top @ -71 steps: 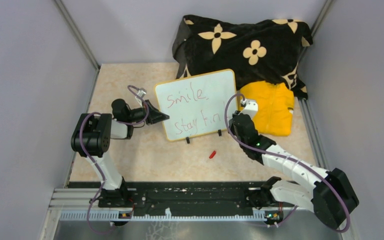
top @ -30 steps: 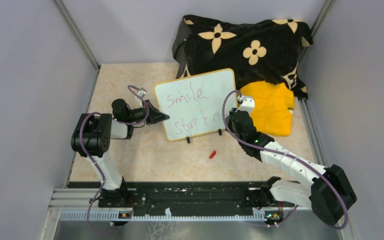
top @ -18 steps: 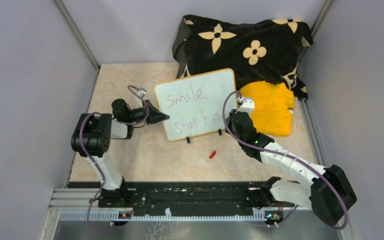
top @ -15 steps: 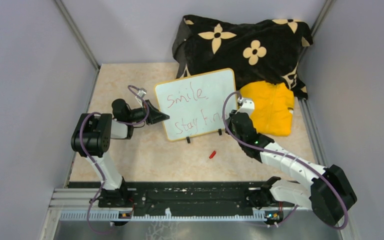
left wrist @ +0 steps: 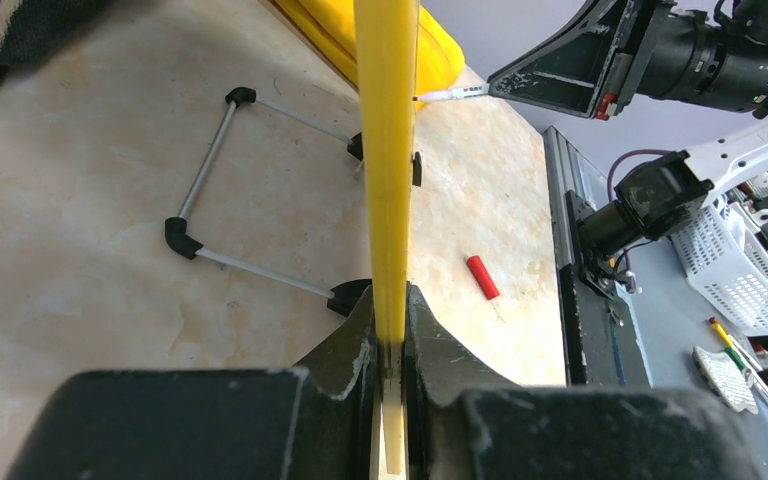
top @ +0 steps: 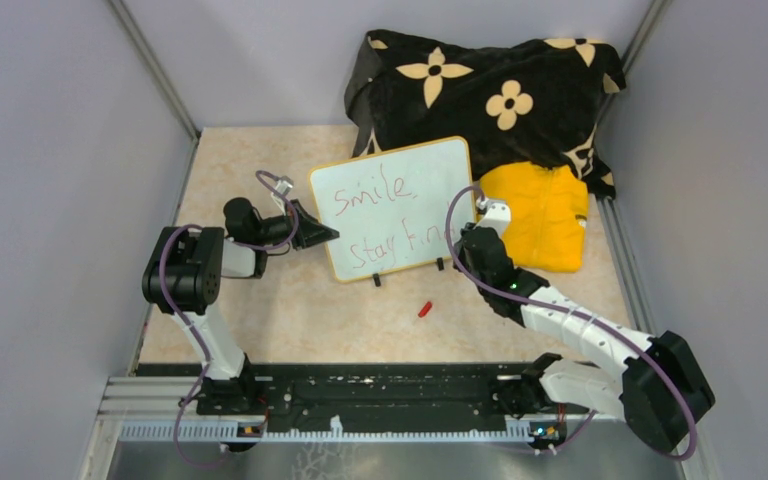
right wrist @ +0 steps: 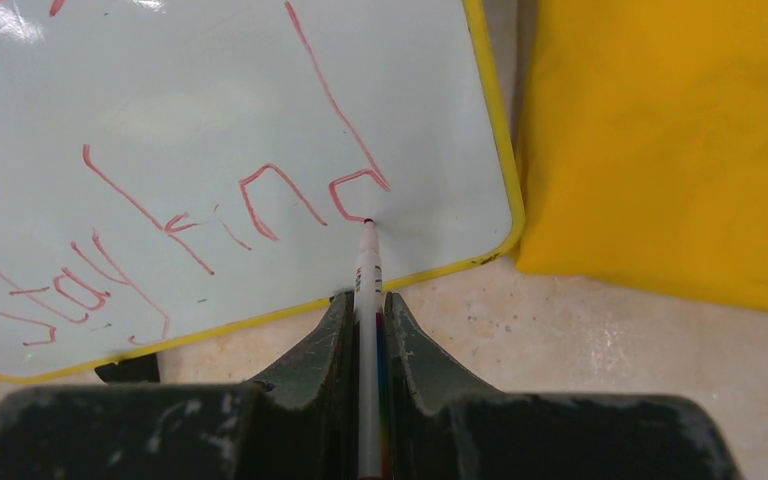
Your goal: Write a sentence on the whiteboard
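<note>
beige tabletop (top: 290, 310), right wrist view shows marker (right wrist: 367, 270) tip touching whiteboard (right wrist: 210, 100), hidden overhead

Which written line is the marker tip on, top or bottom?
The bottom line, "stay kin…": the marker tip touches its last, still open letter. "Smile" stands above, away from the tip.

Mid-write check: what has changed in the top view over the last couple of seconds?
The right gripper, shut on the marker, edged slightly toward the far side and back at the end of the sentence. There, a new stroke appears after "kin". The left gripper stays clamped on the left edge of the whiteboard. The whiteboard and the red cap have not moved.
</note>
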`<state>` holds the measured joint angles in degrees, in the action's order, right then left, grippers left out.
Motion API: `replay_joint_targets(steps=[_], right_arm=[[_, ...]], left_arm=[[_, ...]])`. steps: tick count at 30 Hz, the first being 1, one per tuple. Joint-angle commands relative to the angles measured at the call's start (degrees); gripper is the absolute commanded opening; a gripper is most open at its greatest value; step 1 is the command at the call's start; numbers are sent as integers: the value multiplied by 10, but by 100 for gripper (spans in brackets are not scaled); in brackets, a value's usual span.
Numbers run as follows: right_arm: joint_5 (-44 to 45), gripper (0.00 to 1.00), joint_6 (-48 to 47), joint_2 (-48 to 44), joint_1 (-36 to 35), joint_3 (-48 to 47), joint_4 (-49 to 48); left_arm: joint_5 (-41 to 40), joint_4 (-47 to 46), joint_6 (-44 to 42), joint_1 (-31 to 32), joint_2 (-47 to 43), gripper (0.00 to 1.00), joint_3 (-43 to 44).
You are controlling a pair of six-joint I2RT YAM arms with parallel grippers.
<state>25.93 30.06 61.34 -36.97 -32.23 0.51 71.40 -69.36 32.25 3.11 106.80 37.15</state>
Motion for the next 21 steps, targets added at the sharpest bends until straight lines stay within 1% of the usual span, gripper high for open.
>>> replay_joint_targets(steps=[1, 21], right_arm=[[37, 0, -4, -8, 6, -15, 12], [51, 0, -19, 11, 13, -61, -1]], left_arm=[[-18, 55, -37, 6, 19, 0, -6], [-17, 55, -37, 6, 19, 0, -6]])
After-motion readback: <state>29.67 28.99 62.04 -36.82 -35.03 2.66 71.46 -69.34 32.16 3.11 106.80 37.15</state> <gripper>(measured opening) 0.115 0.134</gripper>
